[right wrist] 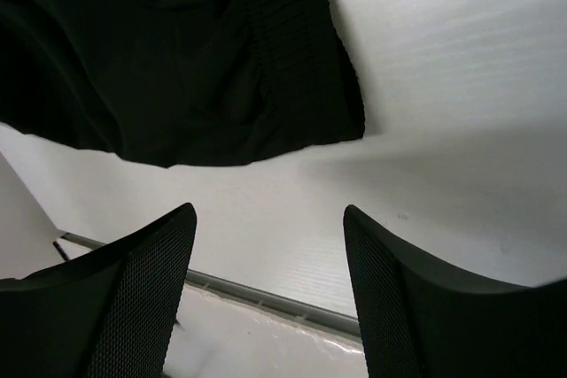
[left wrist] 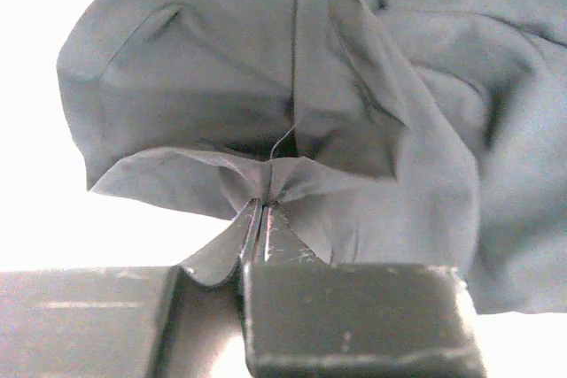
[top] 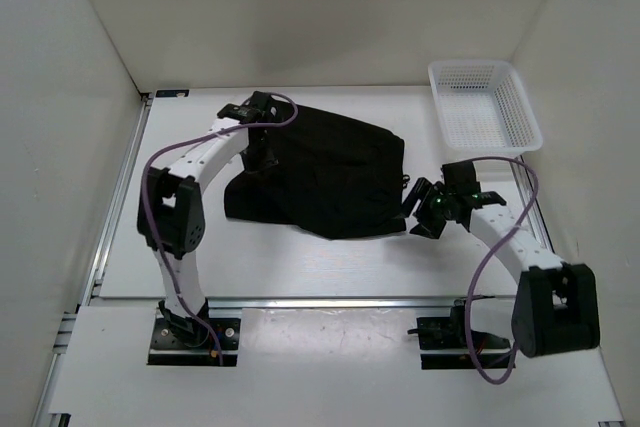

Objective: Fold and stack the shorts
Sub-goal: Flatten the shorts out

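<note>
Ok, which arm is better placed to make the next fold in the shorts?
Left: the left gripper is shut on the shorts at their edge and could likely carry it over. The right gripper is open and empty beside them.

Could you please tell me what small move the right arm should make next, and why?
Probably ease the right gripper forward onto the shorts at the gathered corner and close. It hangs open short of the cloth, while the left gripper is shut on the opposite edge.
</note>
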Robot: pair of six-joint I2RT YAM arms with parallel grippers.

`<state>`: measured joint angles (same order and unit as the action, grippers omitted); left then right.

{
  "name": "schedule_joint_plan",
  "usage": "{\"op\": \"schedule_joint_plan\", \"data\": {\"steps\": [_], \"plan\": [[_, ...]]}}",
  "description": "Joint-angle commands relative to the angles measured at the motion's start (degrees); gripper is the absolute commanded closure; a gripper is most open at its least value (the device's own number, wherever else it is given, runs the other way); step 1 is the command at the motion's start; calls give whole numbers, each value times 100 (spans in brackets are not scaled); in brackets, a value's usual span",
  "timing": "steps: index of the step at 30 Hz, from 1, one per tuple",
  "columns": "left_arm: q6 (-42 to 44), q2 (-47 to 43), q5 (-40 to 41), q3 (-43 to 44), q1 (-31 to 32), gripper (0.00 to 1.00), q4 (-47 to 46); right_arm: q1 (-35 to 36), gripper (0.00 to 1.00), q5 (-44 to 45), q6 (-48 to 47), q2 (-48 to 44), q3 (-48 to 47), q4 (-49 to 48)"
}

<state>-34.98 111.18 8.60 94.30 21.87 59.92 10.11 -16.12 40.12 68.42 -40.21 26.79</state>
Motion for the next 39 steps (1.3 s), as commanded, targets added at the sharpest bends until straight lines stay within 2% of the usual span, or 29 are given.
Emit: {"op": "schedule_joint_plan", "data": {"steps": [1, 6, 9, 12, 16, 21, 22, 24, 25, 26, 27, 28, 32, 33, 35, 36, 39], "plan": [[-149, -860, 107, -332, 19, 90, 55, 17, 28, -436, 505, 469, 74, -1006], [-254, -1387, 55, -588, 19, 90, 107, 315, 35, -50, 892, 1172, -48, -1158], [-255, -1519, 54, -641, 19, 90, 108, 500, 45, 310, 1129, 1375, -118, -1018], [-255, -1520, 54, -501, 19, 90, 178, 711, 45, 881, 1402, 1323, -119, -965], [-255, -1520, 107, -439, 19, 90, 239, 940, 31, 1462, 1604, 1060, -119, -727], [-255, -1520, 55, -439, 19, 90, 239, 993, 34, 1637, 1543, 1296, -58, -877], [-255, -1520, 54, -439, 19, 90, 239, 993, 37, 1734, 1473, 1349, 3, -955], [-150, -1520, 115, -500, 19, 90, 239, 993, 50, 1805, 1341, 1541, 56, -1331], [-149, -1520, 116, -500, -42, 90, 239, 993, 61, 1805, 1341, 1629, -4, -1430], [-97, -1520, 116, -553, -112, 90, 239, 993, 90, 1805, 1280, 1735, -127, -1491], [-27, -1520, 116, -553, -113, 90, 239, 993, 100, 1805, 1210, 1849, -311, -1344], [35, -1520, 63, -492, -226, 90, 239, 993, 100, 1953, 1209, 2068, -826, -1221], [404, -1240, 115, 235, -700, 90, 458, 836, 100, 2201, 910, 2272, -2093, -684], [544, -1134, 116, 856, -945, 90, 651, 696, 100, 2201, 858, 2333, -2819, -596], [650, -766, 116, 1657, -1192, 90, 915, 554, 100, 2201, 787, 2474, -3604, -386], [703, -651, 116, 2506, -1402, 90, 1090, 432, 100, 2131, 787, 2596, -4391, -245], [765, -412, -51, 3862, -1746, 90, 1285, 299, 100, 2060, 630, 2755, -5381, -78]]}}
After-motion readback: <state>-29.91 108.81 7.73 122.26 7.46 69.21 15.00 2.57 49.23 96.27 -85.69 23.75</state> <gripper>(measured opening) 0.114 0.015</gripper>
